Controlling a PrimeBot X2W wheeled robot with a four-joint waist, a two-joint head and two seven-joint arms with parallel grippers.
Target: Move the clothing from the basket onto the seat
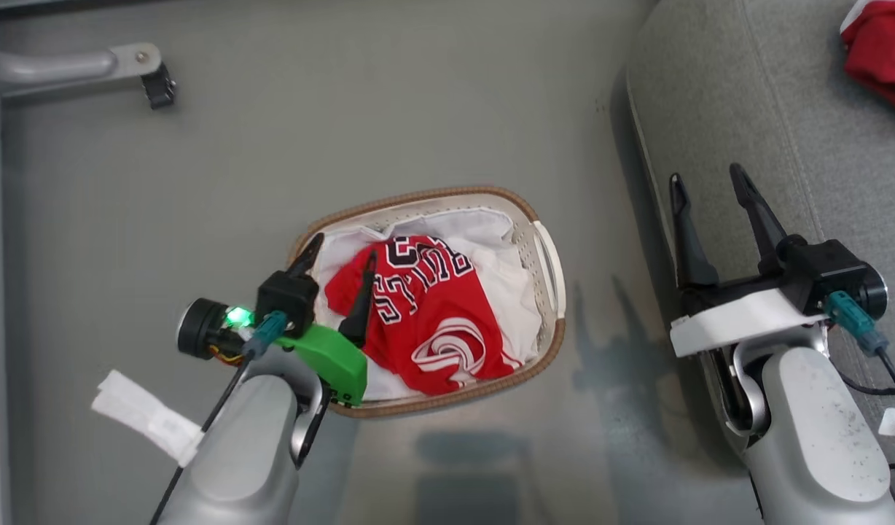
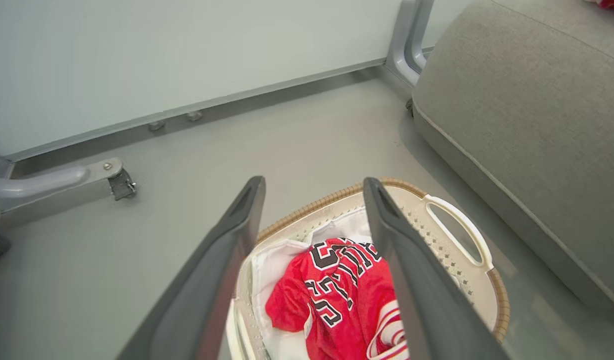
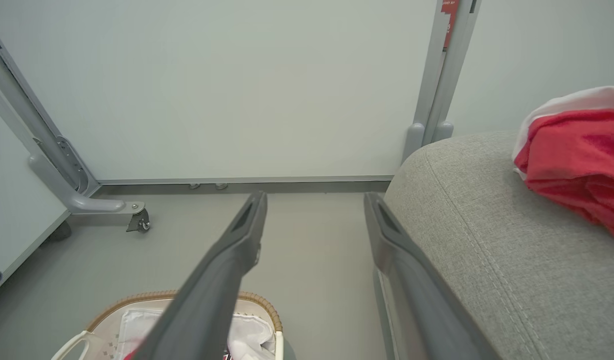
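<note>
A red jersey (image 1: 425,317) with black-and-white lettering lies crumpled in the white basket (image 1: 546,251) on the floor, on top of a white cloth (image 1: 491,226). My left gripper (image 1: 343,257) hangs open over the basket's left side, one finger above the jersey, nothing between the fingers. Looking down from the left wrist, the jersey (image 2: 337,295) shows between the open fingers. My right gripper (image 1: 708,186) is open and empty over the edge of the grey seat (image 1: 775,117). Another red piece of clothing (image 1: 885,55) lies on the seat at the far right, seen too in the right wrist view (image 3: 577,160).
A grey metal frame leg with a caster (image 1: 152,76) stands on the floor at the upper left. A pale partition wall (image 3: 247,85) closes off the far side. A strip of white tape (image 1: 145,415) hangs from my left forearm. Open grey floor lies between basket and seat.
</note>
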